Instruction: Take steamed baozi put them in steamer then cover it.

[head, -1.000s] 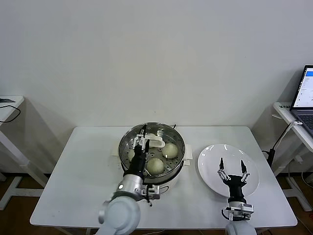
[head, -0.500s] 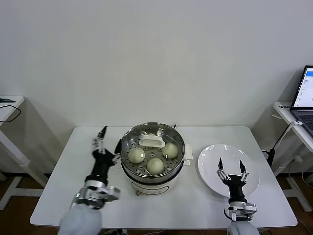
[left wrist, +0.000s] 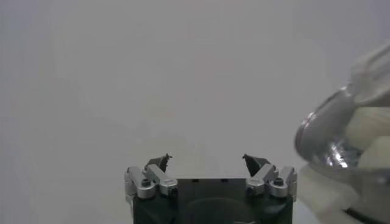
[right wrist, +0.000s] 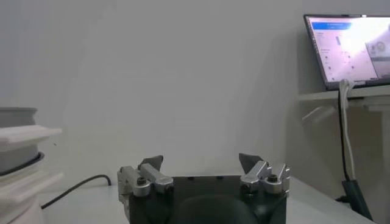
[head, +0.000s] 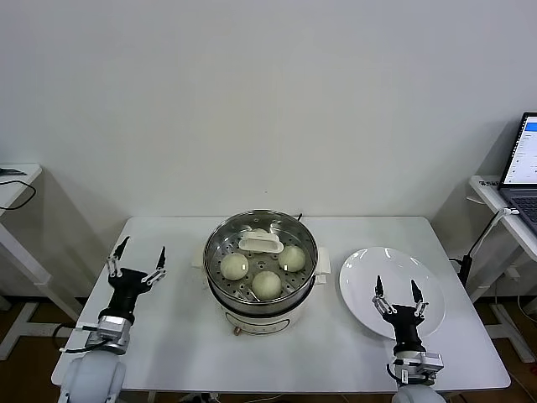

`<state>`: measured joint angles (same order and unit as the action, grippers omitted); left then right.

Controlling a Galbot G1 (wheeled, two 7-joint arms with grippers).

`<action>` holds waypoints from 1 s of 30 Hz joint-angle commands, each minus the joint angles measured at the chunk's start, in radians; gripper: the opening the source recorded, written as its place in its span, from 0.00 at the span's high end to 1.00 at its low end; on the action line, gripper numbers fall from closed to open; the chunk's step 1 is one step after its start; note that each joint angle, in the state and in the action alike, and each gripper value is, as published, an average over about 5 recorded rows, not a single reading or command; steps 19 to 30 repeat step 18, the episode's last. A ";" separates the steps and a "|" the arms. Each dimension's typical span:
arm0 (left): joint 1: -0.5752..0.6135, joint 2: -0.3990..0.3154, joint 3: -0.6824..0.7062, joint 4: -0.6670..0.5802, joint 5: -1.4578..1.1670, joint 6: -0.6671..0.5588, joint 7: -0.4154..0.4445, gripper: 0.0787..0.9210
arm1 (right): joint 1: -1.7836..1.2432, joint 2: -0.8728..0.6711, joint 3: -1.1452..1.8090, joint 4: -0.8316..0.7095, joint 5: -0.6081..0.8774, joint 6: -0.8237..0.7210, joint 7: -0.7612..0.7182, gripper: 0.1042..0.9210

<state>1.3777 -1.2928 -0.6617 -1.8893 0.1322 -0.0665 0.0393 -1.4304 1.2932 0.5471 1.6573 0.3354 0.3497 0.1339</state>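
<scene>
Nearest me, at the front edge of the white table (head: 352, 336), I see both grippers raised with fingers pointing level toward the back wall. The right gripper (head: 398, 294) stands over the near rim of the flat white plate (head: 369, 273), which lies toward the table's right edge; its two fingers are spread apart and hold nothing. The left gripper (head: 136, 259) stands above the table's left edge, well apart from everything on the table, its fingers likewise spread wide and empty; the left wrist view confirms this gap (left wrist: 206, 162), and the right wrist view shows the same for the other gripper (right wrist: 200, 163).

Farther back, at the table's centre, sits the steamer (head: 261, 295), a shiny steel pot on a white base, between the two grippers and just beside the plate. I count three steamed baozi (head: 267, 285) on its perforated tray, two toward the front and one at the right. The cover (head: 261, 243) rests on the steamer, its cream-white handle showing toward the back; the glass itself I can barely make out.

Beyond the table's right edge, a laptop (head: 522, 161) sits open on a side desk.
</scene>
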 commanded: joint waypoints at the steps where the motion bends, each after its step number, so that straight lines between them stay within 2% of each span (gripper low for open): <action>1: 0.035 -0.003 -0.089 0.117 -0.210 -0.105 0.055 0.12 | -0.011 0.004 0.000 0.018 0.007 -0.021 -0.001 0.12; 30: 0.049 0.001 -0.056 0.092 -0.168 -0.117 0.051 0.12 | -0.025 0.016 -0.006 0.030 -0.037 -0.025 0.016 0.12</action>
